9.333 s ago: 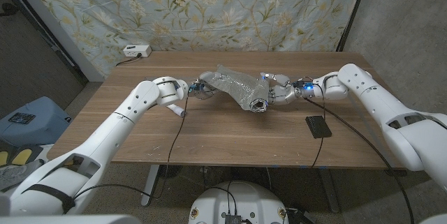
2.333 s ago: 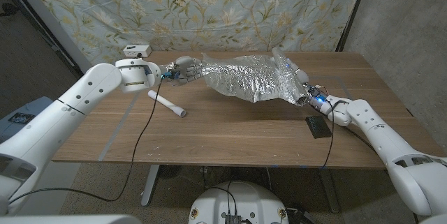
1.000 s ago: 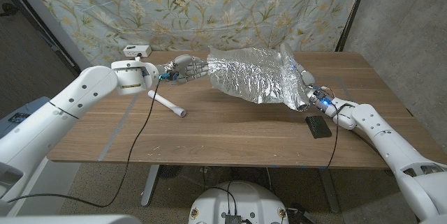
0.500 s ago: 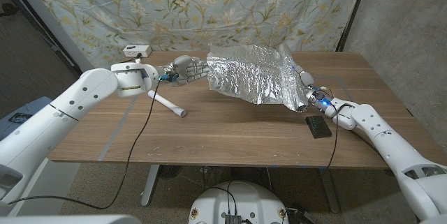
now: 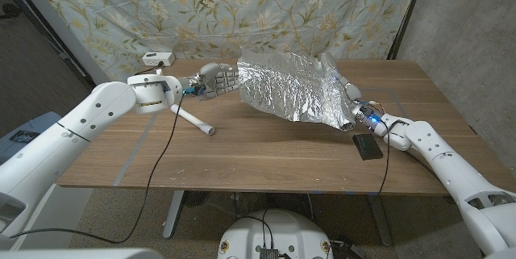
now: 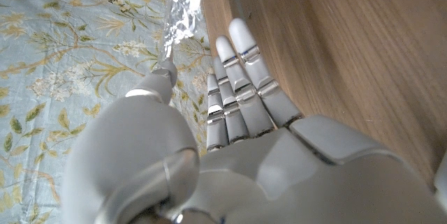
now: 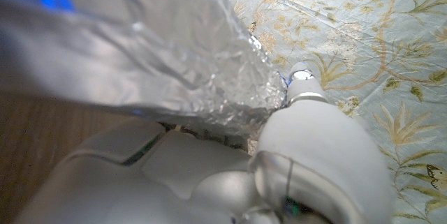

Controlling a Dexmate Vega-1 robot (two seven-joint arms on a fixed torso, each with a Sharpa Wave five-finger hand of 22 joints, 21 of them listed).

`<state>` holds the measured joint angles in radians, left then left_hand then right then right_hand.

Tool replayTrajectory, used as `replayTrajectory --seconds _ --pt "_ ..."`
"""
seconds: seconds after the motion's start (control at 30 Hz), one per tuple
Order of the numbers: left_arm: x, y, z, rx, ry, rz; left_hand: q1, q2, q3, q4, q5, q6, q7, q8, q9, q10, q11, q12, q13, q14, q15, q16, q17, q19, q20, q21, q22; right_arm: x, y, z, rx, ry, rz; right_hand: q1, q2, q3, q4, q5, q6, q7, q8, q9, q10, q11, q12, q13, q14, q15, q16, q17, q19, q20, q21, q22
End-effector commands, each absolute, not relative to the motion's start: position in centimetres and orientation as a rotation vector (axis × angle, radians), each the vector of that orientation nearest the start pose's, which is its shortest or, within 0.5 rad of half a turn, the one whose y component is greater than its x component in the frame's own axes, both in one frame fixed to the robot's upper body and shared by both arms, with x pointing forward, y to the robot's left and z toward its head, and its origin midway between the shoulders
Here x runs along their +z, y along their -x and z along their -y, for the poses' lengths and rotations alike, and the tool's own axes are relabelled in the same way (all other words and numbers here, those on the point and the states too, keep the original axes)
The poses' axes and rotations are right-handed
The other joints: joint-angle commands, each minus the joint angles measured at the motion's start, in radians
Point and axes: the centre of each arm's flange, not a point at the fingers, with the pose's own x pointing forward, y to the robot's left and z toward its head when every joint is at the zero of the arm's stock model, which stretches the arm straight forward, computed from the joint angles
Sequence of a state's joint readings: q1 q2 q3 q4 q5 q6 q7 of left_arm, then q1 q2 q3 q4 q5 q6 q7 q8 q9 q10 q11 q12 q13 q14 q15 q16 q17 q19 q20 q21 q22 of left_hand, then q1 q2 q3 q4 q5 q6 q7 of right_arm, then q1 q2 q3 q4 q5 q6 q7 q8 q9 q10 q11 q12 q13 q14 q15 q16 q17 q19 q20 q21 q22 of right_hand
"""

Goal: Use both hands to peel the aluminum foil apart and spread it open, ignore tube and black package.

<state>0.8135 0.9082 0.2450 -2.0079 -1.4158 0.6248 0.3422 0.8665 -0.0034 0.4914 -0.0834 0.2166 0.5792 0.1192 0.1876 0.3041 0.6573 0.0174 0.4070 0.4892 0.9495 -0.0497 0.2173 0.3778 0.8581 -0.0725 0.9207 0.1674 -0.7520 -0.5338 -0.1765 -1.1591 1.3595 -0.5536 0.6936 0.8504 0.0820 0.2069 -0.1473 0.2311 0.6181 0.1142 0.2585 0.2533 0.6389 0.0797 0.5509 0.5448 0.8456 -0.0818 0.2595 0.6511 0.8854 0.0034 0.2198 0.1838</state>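
The crinkled aluminum foil hangs spread out above the table's far half, between my two hands. My left hand is at the foil's left edge with its fingers stretched straight. In the left wrist view the thumb tip touches the foil's edge, and a gap shows between thumb and fingers. My right hand grips the foil's right end, partly hidden behind the sheet. In the right wrist view the thumb presses against the foil draped over the hand.
A white tube lies on the wooden table below my left hand. A black package lies near my right wrist. A white box sits at the far left corner. A floral curtain hangs behind.
The twisted foil has been pulled out into a broad sheet. My left hand's fingers went from curled on a foil corner to stretched out, and it moved up. My right hand moved right and up.
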Motion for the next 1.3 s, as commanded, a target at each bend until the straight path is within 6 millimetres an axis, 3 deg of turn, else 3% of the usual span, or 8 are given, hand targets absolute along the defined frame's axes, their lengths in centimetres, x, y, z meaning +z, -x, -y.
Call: replayTrajectory --seconds 0.03,0.67,0.8,1.3 --pt "6.9 -54.0 -25.5 -0.424 0.109 0.057 -0.058 -0.021 -0.021 0.014 -0.014 -0.029 0.000 0.000 -0.013 -0.028 0.013 -0.034 -0.013 -0.029 0.024 -0.009 -0.014 0.002 0.015 -0.012 0.002 -3.2 -64.2 29.4 0.967 -0.760 0.116 0.016 0.003 0.004 0.003 -0.003 0.009 0.002 -0.003 0.005 0.008 0.001 -0.001 0.005 0.006 0.000 0.002 0.004 0.002 -0.006 0.007 0.005" --pt "6.2 -53.9 -25.9 -0.475 0.134 0.087 -0.106 -0.030 -0.028 0.016 -0.021 -0.081 0.003 0.000 -0.040 -0.074 0.036 -0.087 -0.033 -0.092 0.066 -0.019 -0.042 -0.022 0.042 -0.046 0.002 -3.3 -64.3 28.3 0.968 -0.739 0.097 0.019 0.004 0.001 0.004 -0.006 0.011 0.003 -0.007 0.008 0.009 0.001 -0.004 0.007 0.006 0.001 0.000 0.006 0.001 -0.006 0.008 0.005" --pt "6.2 -54.1 -26.2 -0.481 0.132 0.087 -0.128 -0.035 -0.036 0.021 -0.024 -0.102 0.010 -0.002 -0.047 -0.087 0.045 -0.100 -0.038 -0.112 0.082 -0.021 -0.048 -0.035 0.056 -0.058 0.002 -3.3 -64.5 27.7 0.969 -0.737 0.094 0.018 0.004 0.000 0.005 -0.007 0.011 0.002 -0.008 0.008 0.008 0.001 -0.005 0.008 0.005 -0.001 -0.001 0.007 0.000 -0.005 0.007 0.005" --pt "6.2 -54.5 -28.0 -0.503 0.139 0.097 -0.162 -0.043 -0.048 0.029 -0.029 -0.112 0.011 0.001 -0.057 -0.097 0.052 -0.114 -0.043 -0.130 0.098 -0.019 -0.057 -0.038 0.065 -0.072 0.002 -2.6 -65.2 26.4 0.957 -0.725 0.097 0.019 0.005 -0.002 0.006 -0.009 0.014 -0.001 -0.010 0.011 0.010 0.001 -0.007 0.010 0.009 -0.001 -0.001 0.008 0.001 -0.006 0.009 0.005"
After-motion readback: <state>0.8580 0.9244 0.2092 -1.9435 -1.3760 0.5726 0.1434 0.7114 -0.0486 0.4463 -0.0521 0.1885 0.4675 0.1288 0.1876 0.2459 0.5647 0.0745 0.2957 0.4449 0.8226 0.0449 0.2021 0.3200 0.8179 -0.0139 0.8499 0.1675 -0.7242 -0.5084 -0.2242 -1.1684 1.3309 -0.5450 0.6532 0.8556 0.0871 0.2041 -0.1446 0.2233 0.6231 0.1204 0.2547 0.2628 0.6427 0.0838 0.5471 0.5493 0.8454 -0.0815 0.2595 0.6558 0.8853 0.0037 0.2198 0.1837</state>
